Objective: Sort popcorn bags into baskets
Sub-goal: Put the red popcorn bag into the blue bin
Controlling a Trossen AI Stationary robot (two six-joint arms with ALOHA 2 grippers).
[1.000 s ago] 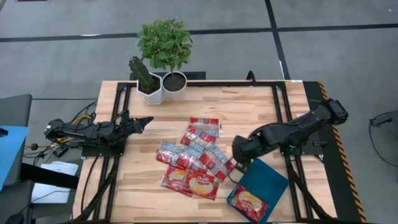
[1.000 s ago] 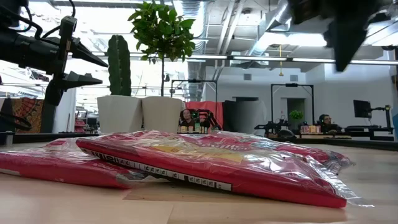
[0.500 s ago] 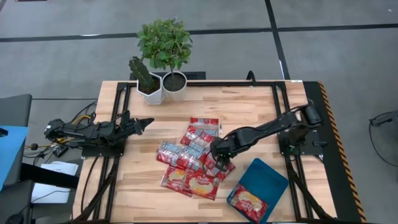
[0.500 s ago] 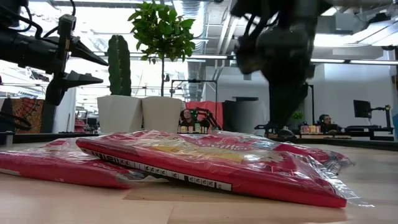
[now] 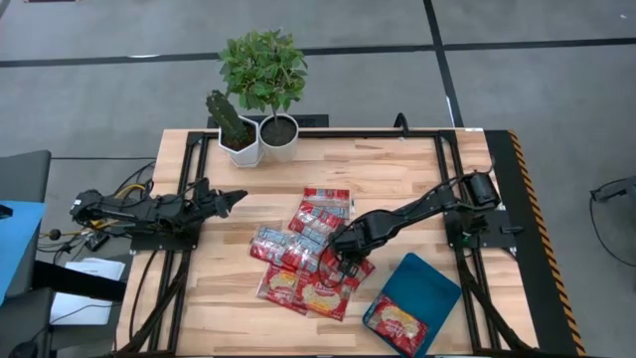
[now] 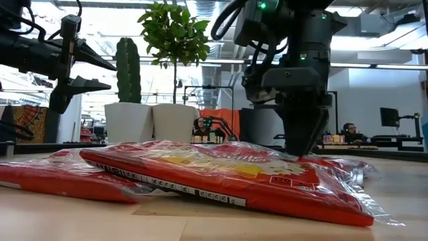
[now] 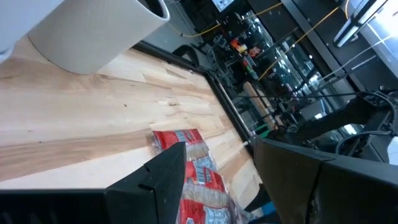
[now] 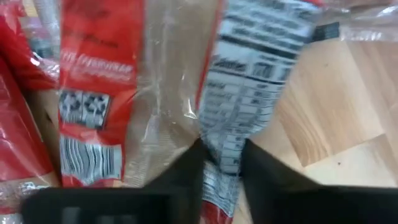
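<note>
Several red popcorn bags (image 5: 303, 264) lie in an overlapping pile mid-table; the low view shows the pile (image 6: 221, 174) from the side. One more bag (image 5: 396, 325) lies flat in the teal basket (image 5: 435, 283) near the table's near right corner. My right gripper (image 5: 345, 264) stands down on the pile's right side and is shut on a bag; the low view shows this gripper (image 6: 299, 148) pointing down. My left gripper (image 5: 237, 198) waits open above the table's left side, apart from the pile. My right gripper (image 8: 221, 168) pinches a popcorn bag between its two fingers at the white printed panel (image 8: 229, 127) along one edge. It comes from above, pointing down. The clear wrap bunches toward the fingers (image 8: 193, 163). The bag lies on the pile and the table.
Two white plant pots (image 5: 260, 142), one with a cactus and one with a leafy plant, stand at the far edge. Black frame rails (image 5: 442, 169) run along both table sides. Bare wood lies between the pile and the pots.
My right gripper has swung from beside the basket toward the table's left, onto the right side of the pile, and has come down on a bag there. The nearest bag's top face in the low view has shifted slightly.
</note>
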